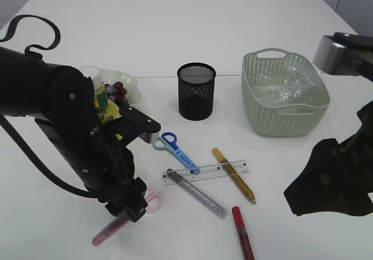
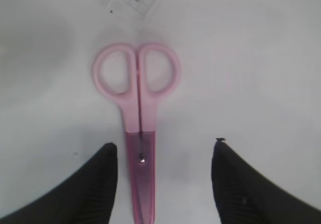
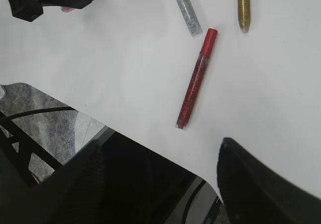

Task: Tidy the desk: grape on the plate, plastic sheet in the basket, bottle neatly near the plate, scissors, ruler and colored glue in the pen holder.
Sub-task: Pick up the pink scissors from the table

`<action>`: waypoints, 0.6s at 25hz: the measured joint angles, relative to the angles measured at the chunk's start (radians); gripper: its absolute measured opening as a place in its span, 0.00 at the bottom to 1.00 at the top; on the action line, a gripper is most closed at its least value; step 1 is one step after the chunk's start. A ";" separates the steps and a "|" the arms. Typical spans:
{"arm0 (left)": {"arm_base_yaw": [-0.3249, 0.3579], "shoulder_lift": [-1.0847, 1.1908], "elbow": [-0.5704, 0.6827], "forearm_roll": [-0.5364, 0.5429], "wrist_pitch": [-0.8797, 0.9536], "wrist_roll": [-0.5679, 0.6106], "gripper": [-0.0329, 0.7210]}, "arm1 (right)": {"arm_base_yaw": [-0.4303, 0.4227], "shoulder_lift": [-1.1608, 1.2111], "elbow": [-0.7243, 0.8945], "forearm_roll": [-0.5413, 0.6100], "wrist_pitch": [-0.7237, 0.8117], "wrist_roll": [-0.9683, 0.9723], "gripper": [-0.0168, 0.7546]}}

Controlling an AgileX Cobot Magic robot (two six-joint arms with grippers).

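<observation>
Left gripper [image 2: 163,156]: jaws apart, one finger on each side of the pink scissors' blades, nothing clamped.
Right gripper [image 3: 160,158]: jaws apart and empty, above the table's near edge, well apart from the red glue stick [image 3: 196,78].
Pink scissors [image 2: 138,113]: flat on the table [image 1: 175,32], closed, loops pointing away from the wrist, near the front left.
Handling: light, stiff and thin; smooth plastic likely slips. Lying flat, they leave little to pinch, so I would close across the blade sheath just below the pivot.
Pen holder [image 1: 196,91]: upright at mid-table, well apart from the scissors.
Left wrist view: shows the blades left of centre between the fingers, which the exterior view hides behind the arm.
Exterior view: alone shows the basket [image 1: 256,105] holding the plastic sheet [image 1: 288,85].
</observation>
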 joint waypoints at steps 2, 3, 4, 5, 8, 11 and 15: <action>0.000 0.020 0.000 0.000 -0.013 0.000 0.62 | 0.000 0.000 0.000 0.000 0.000 0.000 0.69; -0.001 0.029 0.000 0.000 -0.021 0.000 0.62 | 0.000 0.000 0.000 0.000 0.000 0.000 0.69; -0.001 0.038 0.000 0.000 -0.027 0.000 0.62 | 0.000 0.000 0.000 0.000 0.000 0.000 0.69; -0.001 0.048 0.000 0.000 -0.029 0.000 0.62 | 0.000 0.000 0.000 0.000 0.000 0.000 0.69; -0.002 0.060 0.000 0.000 -0.051 0.000 0.62 | 0.000 0.000 0.000 0.000 0.000 0.000 0.69; -0.002 0.062 0.000 0.004 -0.071 0.000 0.61 | 0.000 0.000 0.000 0.000 0.000 0.000 0.69; -0.002 0.062 0.000 0.012 -0.100 0.000 0.61 | 0.000 0.000 0.000 -0.011 0.000 0.000 0.69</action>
